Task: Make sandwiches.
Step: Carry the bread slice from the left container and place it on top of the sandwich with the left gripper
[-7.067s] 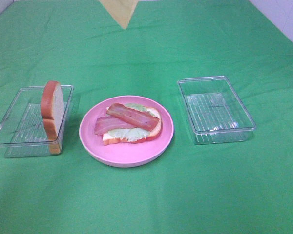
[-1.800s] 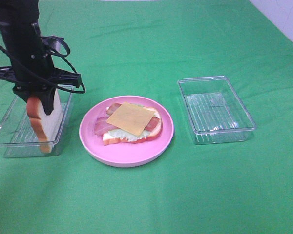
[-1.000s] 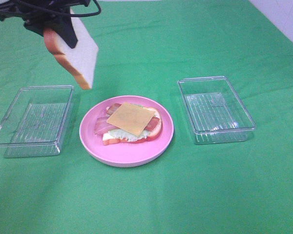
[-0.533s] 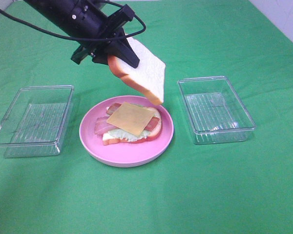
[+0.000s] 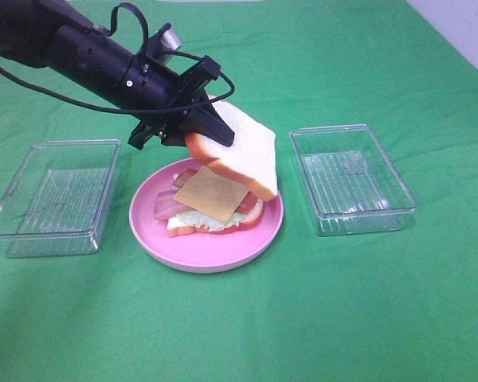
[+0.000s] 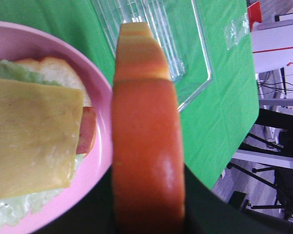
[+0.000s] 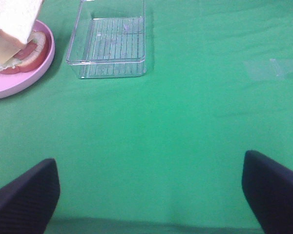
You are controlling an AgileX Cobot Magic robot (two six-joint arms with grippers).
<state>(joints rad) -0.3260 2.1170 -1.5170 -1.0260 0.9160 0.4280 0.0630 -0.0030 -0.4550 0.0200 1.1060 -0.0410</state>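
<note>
Green-clothed table (image 5: 247, 334), pink plate (image 5: 215, 255) between two clear trays (image 5: 52, 195) (image 5: 352, 179)

Tablecloth (image 5: 342, 302) is bright green, plate (image 5: 207, 251) is bubblegum pink. Bread slice (image 5: 243, 155) is white with an orange-brown crust; under it there's yellow cheese (image 5: 211, 193), reddish bacon (image 5: 166, 205) and pale green lettuce (image 5: 203, 220). Both trays (image 5: 352, 179) are clear with ribbed bottoms.

The plate (image 5: 205, 251) stands in the middle of the bench (image 5: 319, 318). On the plate lies the open sandwich (image 5: 215, 203), with the cheese slice (image 5: 211, 195) on top. Left of the plate stands one tray (image 5: 52, 199), right of the plate the other tray (image 5: 350, 179). Above the plate's right part, a bread slice (image 5: 243, 159) hangs tilted in the left gripper (image 5: 193, 131), just over the cheese slice.
</note>
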